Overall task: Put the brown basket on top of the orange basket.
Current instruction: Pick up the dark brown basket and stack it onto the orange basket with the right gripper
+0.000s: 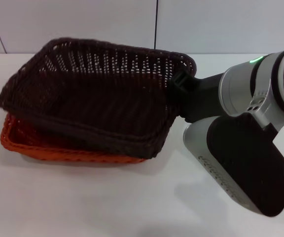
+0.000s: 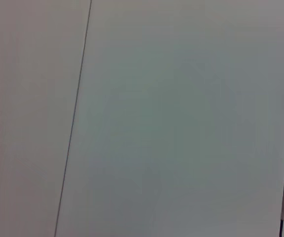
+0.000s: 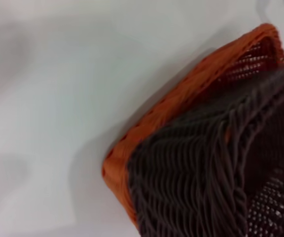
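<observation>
The brown basket [image 1: 92, 98] lies tilted over the orange basket [image 1: 18, 140] at the left of the white table. Its near-left side rests in the orange one, and its far-right side is lifted. My right gripper [image 1: 178, 85] reaches in from the right and is shut on the brown basket's right rim. Only the orange basket's front and left rim show beneath. In the right wrist view the brown basket [image 3: 196, 168] overlaps a corner of the orange basket [image 3: 181, 94]. My left gripper is out of view.
The white table [image 1: 83, 197] runs in front of and to the right of the baskets. A white panelled wall [image 1: 83, 19] stands behind them. The left wrist view shows only a pale panel [image 2: 181, 123] with a seam.
</observation>
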{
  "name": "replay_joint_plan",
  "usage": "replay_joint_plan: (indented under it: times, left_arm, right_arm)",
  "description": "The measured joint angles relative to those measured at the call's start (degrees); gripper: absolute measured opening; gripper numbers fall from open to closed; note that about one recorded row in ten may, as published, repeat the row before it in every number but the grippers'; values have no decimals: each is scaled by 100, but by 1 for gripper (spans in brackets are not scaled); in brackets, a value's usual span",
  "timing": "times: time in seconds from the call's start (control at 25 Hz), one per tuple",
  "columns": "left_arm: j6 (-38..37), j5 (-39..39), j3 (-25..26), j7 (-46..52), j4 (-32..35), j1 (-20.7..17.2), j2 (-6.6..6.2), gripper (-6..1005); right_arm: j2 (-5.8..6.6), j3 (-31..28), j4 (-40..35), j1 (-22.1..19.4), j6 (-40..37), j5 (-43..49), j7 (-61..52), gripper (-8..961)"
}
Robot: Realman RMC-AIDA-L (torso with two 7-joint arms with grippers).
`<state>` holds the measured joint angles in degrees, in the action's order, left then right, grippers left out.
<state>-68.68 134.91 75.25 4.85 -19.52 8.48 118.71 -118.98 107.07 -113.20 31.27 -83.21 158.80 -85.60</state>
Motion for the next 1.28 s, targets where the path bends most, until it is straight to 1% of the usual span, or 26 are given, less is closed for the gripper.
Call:
replay_joint_plan:
  times: [0.04, 0.28, 0.56, 0.92, 1.0, 1.16, 1.28]
  left_arm:
    - [0, 0, 0, 0, 0, 0, 0, 810]
    - [20, 0, -105, 16, -14, 24, 3, 810]
    - [33, 0, -141, 16, -22, 96, 3, 810]
    - [35, 9, -155, 16, -22, 89, 3, 810]
    - [34, 13, -154, 16, -15, 85, 3, 810]
    - [41, 22, -152, 16, -14, 81, 3, 810]
    - [74, 38, -151, 16, -32, 82, 3, 810]
  right_arm:
    - [0, 0, 0, 0, 0, 0, 0, 247]
    - [5, -81, 411, 8, 559, 101, 71, 256]
    - [3, 12, 553, 10, 1091, 112, 239, 266]
    - [-9, 129, 1058, 179, 1420, 181, 356, 279]
    - [-15, 187, 1162, 125, 1640, 274, 341, 282]
    - [-19, 487, 1215, -201, 2163, 595, 263, 288]
    - [-19, 645, 1203, -304, 2323, 815, -8, 292]
